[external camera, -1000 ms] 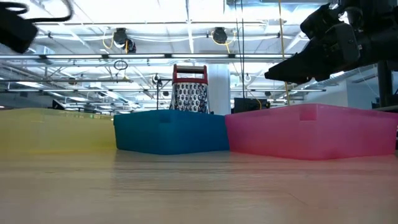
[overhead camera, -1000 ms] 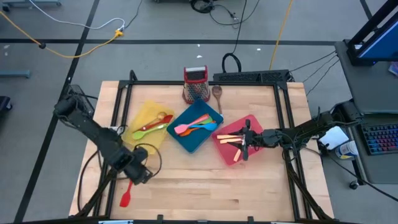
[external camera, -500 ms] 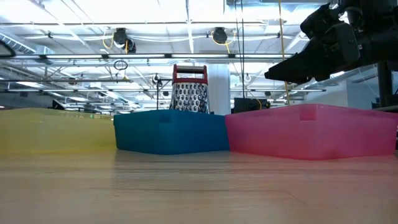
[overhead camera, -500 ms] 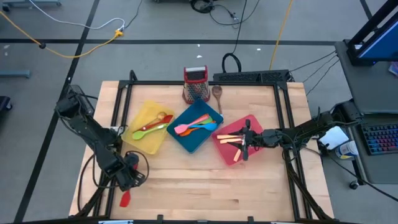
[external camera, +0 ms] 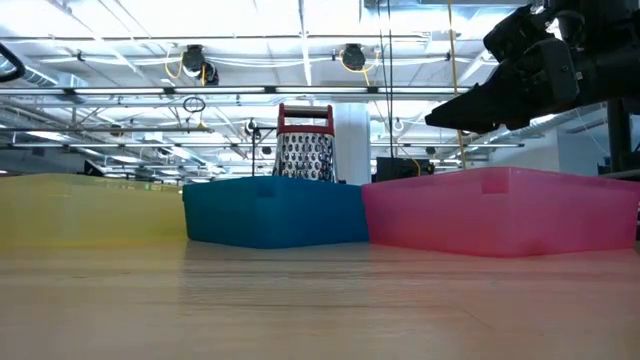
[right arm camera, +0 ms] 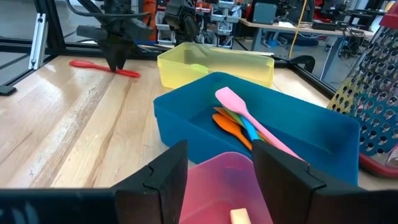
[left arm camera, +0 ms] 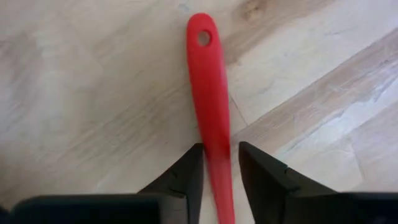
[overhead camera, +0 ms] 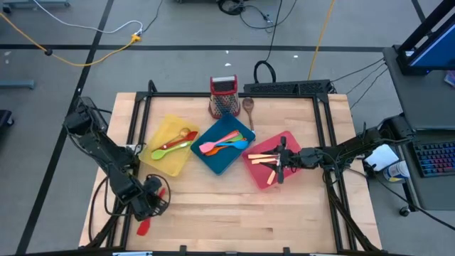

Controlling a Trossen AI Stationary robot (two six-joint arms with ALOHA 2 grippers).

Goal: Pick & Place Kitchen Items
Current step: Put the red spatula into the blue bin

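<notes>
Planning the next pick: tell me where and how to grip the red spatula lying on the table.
Grip the red spatula across its slim straight handle, coming straight down from above, since it lies flat on the table. The left gripper already straddles that handle, fingers either side, below the hanging hole.

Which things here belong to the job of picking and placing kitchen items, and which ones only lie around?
Job: red spatula between the left claw's fingers; spoons in the yellow tray; spatulas in the blue tray; pink tray; right claw.
Around: grater, wooden spoon.

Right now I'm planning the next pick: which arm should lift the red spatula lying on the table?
Left. Its gripper already straddles the red spatula; the right gripper hovers over the pink tray.
</notes>
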